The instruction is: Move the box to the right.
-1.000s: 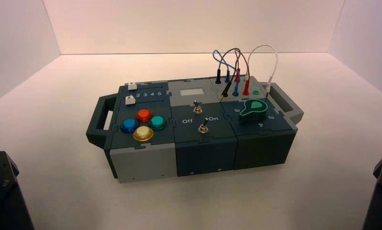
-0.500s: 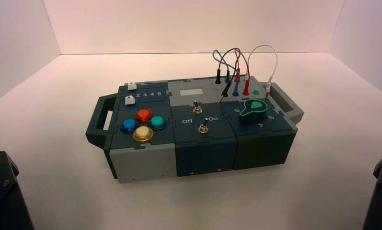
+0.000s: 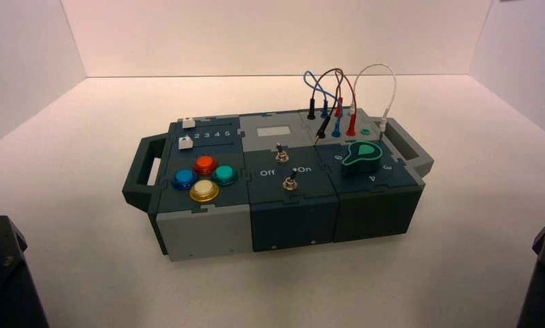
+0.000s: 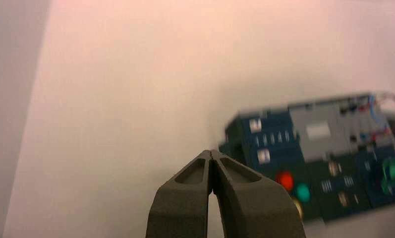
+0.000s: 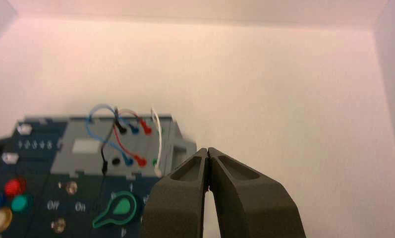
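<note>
Fingers (image 4: 185, 191) closed, left and right, box (image 3: 283, 178) between arms

The box's grey front panel (image 3: 208, 232) faces the camera.

Box (image 3: 293, 205): long, dark teal and grey, upright mid-table, slightly skewed, right end farther back. Handle each end. Four round buttons near left: red, blue, green, yellow. Two white sliders far left, two toggle switches middle, green knob near right. Black, blue, red, white wires looped above grey far-right panel.
</note>
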### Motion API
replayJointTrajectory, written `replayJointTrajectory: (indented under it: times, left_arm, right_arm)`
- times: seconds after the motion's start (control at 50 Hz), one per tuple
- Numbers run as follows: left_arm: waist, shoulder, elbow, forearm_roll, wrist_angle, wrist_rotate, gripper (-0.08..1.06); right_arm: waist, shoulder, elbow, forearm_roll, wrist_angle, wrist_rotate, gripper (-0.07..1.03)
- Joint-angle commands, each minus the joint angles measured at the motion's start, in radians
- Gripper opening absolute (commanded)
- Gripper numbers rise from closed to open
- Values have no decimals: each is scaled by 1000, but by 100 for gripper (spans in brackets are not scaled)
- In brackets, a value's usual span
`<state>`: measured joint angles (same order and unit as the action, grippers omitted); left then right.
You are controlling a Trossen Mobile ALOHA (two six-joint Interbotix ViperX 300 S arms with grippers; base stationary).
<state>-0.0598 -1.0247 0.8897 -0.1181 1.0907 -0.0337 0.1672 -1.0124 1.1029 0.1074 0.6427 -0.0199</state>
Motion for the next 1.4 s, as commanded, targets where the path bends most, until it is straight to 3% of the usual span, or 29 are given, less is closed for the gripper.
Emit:
replayJointTrajectory:
  times: [0.02,0.16,0.22,0.4,0.8,1.12,1.4]
  left_arm:
    - [-26,81,-103,-15,114,0,-3]
    - [-86,158,-123,-43,166,-3,-3]
    - [-94,172,-120,-44,167,-5,-3]
    - [-149,364,-71,-44,149,3,-3]
    - [-161,634,-78,-35,34,14,-3]
    - [-218,874,-55,-38,-80,9,-3]
    - [-267,1052,-78,-38,-160,5,-3]
  right_arm:
    - [2,118,-89,0,51,-5,-3]
    - [2,150,-121,0,63,-6,-3]
    - [2,149,-127,-2,63,-6,-3]
    - [2,127,-129,-9,32,-20,-3]
    - [2,98,-100,-9,-40,-20,-2]
    - [2,44,-87,-12,-80,-20,-2]
    - [0,40,-84,-14,-86,-20,-2]
